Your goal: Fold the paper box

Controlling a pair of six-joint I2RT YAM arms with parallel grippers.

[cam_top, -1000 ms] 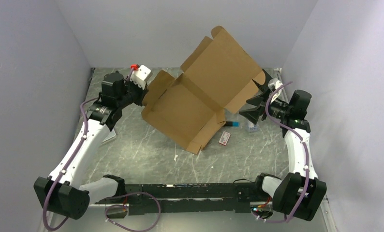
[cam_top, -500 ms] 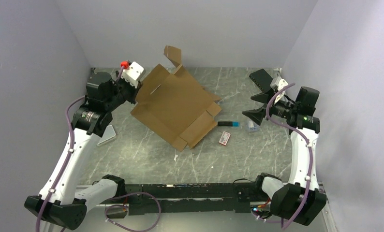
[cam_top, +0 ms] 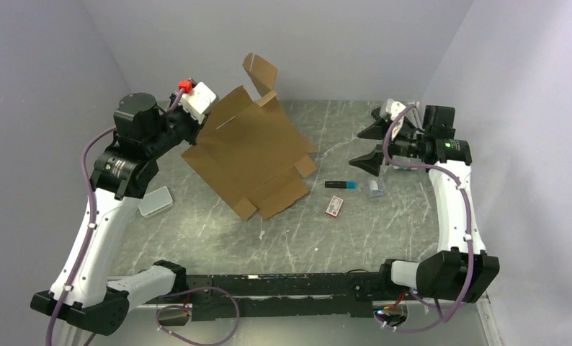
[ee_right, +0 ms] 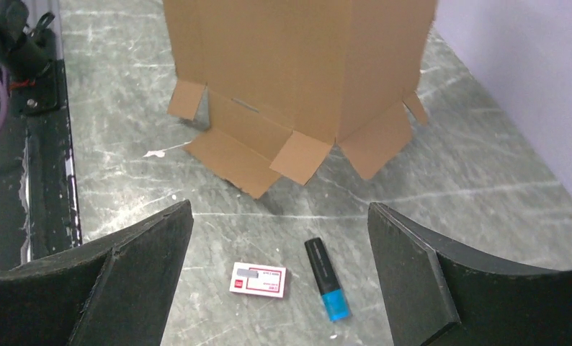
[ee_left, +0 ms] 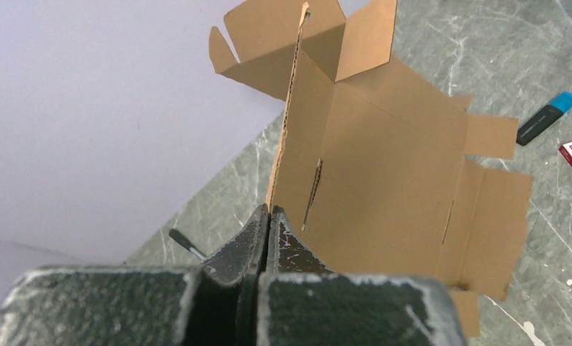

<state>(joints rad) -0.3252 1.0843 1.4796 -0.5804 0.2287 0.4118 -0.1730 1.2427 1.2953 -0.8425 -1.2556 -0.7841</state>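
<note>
Currently left gripper point(ee_left: 269, 216) fingers pinch the box point(cam_top: 251, 155) by its far-left wall edge. Box sits tilted at left-centre of the table point(cam_top: 384, 223), low flaps point(cam_top: 272, 198) near the surface. Right gripper point(cam_top: 362, 148) is spread wide, empty, well apart on the right. Step looks like setting up a flap fold. Next, right has to reach in, catch a wall and fold it inward.

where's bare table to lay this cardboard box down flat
Widest bare tabletop: the near strip between the brown cardboard box and the black base rail. Also the far patch behind the blue-capped black marker. Crowded around that marker and the red-and-white packet.
</note>
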